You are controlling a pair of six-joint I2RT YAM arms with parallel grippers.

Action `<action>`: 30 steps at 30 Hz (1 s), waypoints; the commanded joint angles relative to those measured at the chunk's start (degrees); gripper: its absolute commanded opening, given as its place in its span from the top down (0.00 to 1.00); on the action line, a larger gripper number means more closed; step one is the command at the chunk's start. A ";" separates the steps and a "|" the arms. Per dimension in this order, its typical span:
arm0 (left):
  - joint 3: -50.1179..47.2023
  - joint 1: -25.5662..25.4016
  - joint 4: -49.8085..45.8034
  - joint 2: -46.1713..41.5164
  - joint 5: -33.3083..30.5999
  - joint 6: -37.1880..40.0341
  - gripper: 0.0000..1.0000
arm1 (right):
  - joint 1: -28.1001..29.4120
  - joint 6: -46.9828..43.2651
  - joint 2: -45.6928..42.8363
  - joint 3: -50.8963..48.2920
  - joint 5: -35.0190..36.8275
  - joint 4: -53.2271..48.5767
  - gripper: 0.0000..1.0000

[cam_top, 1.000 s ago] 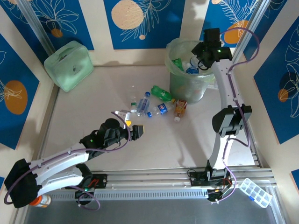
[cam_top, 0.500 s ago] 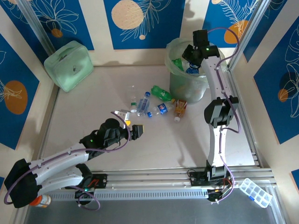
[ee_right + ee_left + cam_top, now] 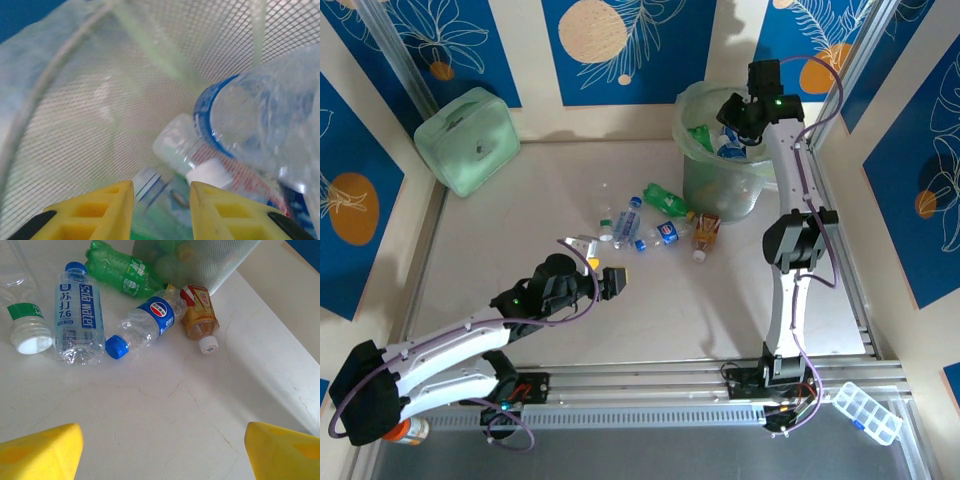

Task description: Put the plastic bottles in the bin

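Bottle (image 3: 260, 130) just beyond right fingers (image 3: 95, 210)

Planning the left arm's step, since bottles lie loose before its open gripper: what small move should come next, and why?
Probably ease the left gripper forward and down toward the blue-capped Pepsi bottle. Its fingers are spread wide, the bottle lies roughly centred ahead of them on the table, outside the bin, with bare surface between.

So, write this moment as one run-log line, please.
right gripper: open inside bin, empty | left gripper: open, facing bottles on table | task: unfinished
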 commanded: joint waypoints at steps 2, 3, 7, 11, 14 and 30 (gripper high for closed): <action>0.44 -0.45 -0.86 -1.47 -1.96 1.93 0.16 | 1.82 -4.67 -13.85 -8.01 -5.55 5.75 0.62; 0.45 -0.40 -1.17 -1.92 -2.48 2.04 0.16 | 2.45 -5.45 -17.10 -11.62 -5.92 7.64 0.62; 1.55 -0.36 -2.75 -2.55 -4.68 2.01 0.15 | 6.22 -7.11 -29.34 -28.46 -5.56 16.10 0.61; 4.61 -0.38 -6.41 -1.57 -5.79 -0.47 0.15 | 12.32 -8.67 -41.21 -46.80 -3.10 25.13 0.59; 8.21 -0.06 -9.91 1.11 -7.52 -1.70 0.15 | 17.39 -8.29 -48.98 -60.09 -0.14 30.80 0.61; 43.66 23.91 -27.69 41.35 -1.58 -2.21 0.04 | 33.10 3.19 -64.87 -101.83 21.34 50.90 0.50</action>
